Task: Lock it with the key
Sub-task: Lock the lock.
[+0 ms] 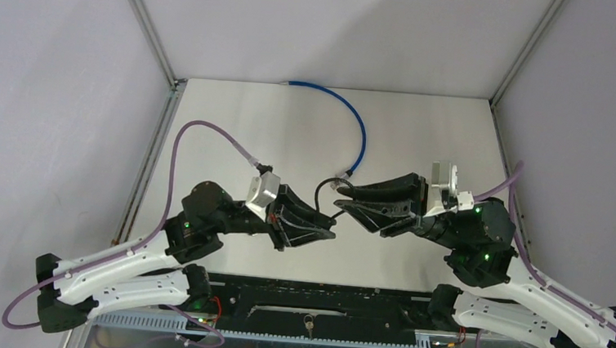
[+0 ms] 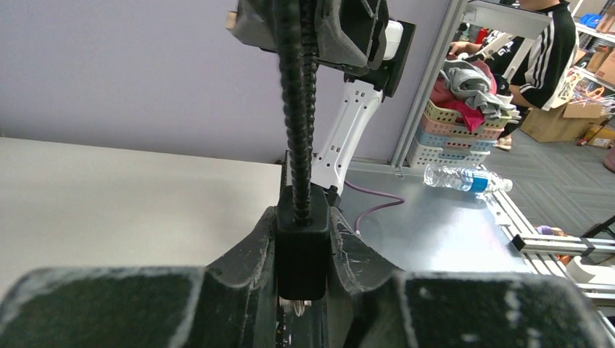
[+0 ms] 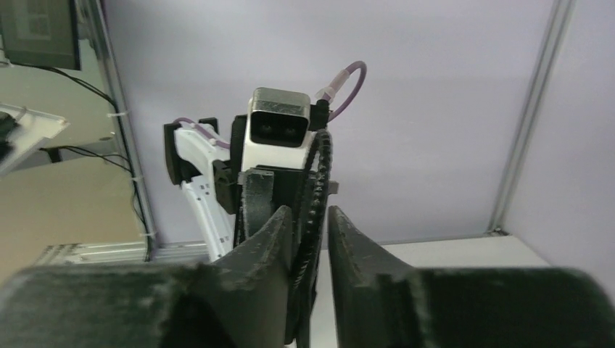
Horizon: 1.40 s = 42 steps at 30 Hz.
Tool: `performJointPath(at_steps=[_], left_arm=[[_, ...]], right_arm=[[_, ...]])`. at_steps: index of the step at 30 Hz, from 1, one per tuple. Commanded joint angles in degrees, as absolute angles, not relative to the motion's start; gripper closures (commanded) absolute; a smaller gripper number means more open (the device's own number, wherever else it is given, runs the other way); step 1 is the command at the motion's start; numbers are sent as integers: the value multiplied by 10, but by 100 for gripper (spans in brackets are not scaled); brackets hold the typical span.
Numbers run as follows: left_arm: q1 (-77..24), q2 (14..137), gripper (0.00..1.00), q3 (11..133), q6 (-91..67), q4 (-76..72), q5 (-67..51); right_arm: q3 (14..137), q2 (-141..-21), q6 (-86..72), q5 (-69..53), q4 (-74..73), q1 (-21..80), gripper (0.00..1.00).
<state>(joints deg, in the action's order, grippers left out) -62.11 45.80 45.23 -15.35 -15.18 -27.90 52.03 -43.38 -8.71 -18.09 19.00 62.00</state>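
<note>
In the left wrist view my left gripper (image 2: pixel 303 217) is shut on the lock's black block body (image 2: pixel 301 254). A ribbed black cable (image 2: pixel 297 109) rises from the body toward the right arm. A small silver piece (image 2: pixel 301 308) pokes out under the body; I cannot tell whether it is the key. In the right wrist view my right gripper (image 3: pixel 310 217) stands around the same cable (image 3: pixel 317 181). The cable lies against the left finger, with a gap to the right one. From above, the left gripper (image 1: pixel 329 229) and right gripper (image 1: pixel 340 202) meet tip to tip over the table's middle.
A blue cable (image 1: pixel 362 133) curves from the table's far edge down to the grippers. Metal frame posts (image 1: pixel 147 28) rise at the table's back corners, with grey walls behind. A black rail (image 1: pixel 312 299) runs along the near edge between the arm bases.
</note>
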Motion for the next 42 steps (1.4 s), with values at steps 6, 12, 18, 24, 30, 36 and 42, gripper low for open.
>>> performJointPath(at_steps=[6,12,18,24,30,36,42], left_arm=[[-619,457,77,487,-140,-164,-298],[-619,455,41,480,-140,-182,-290],[-620,460,29,478,-145,-188,-287],[-620,456,27,471,-145,-187,-268],[-619,445,27,478,-129,-170,-249],[-619,441,36,482,-122,-164,-248],[-619,446,45,486,-123,-165,-257]], right_arm=[[541,-431,-108,-153,210,617,100],[528,-426,-120,-163,242,618,100],[520,-423,-124,-156,255,619,100],[519,-419,-122,-170,251,619,100],[519,-415,-122,-202,228,619,100],[519,-408,-122,-203,206,619,100],[519,-406,-116,-196,196,618,100]])
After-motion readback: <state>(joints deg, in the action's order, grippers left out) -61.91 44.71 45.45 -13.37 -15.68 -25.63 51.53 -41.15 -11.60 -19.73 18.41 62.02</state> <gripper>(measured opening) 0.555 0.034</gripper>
